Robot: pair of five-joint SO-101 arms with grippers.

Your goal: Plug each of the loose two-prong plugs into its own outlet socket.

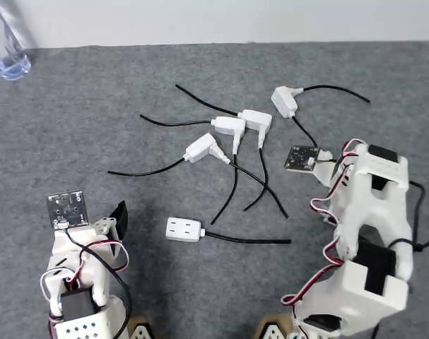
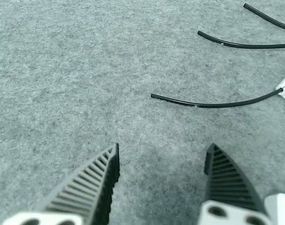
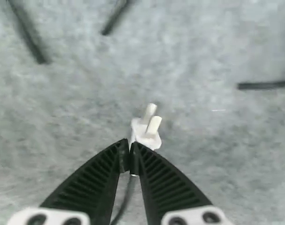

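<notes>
Outlet socket (image 1: 184,229) lies on the grey carpet (image 1: 73,127) just right of the left gripper (image 2: 164,154), whose jaws hang released over bare carpet; the socket's long axis runs across the table, its cable (image 1: 249,240) trailing rightward; beyond it other plugs sit in their sockets; farthest right, the right gripper (image 3: 130,146) is clenched on the tail of a two-prong plug (image 3: 147,126), prongs pointing straight ahead of the jaws; the socket sits leftward, likely nearer the left arm.
</notes>
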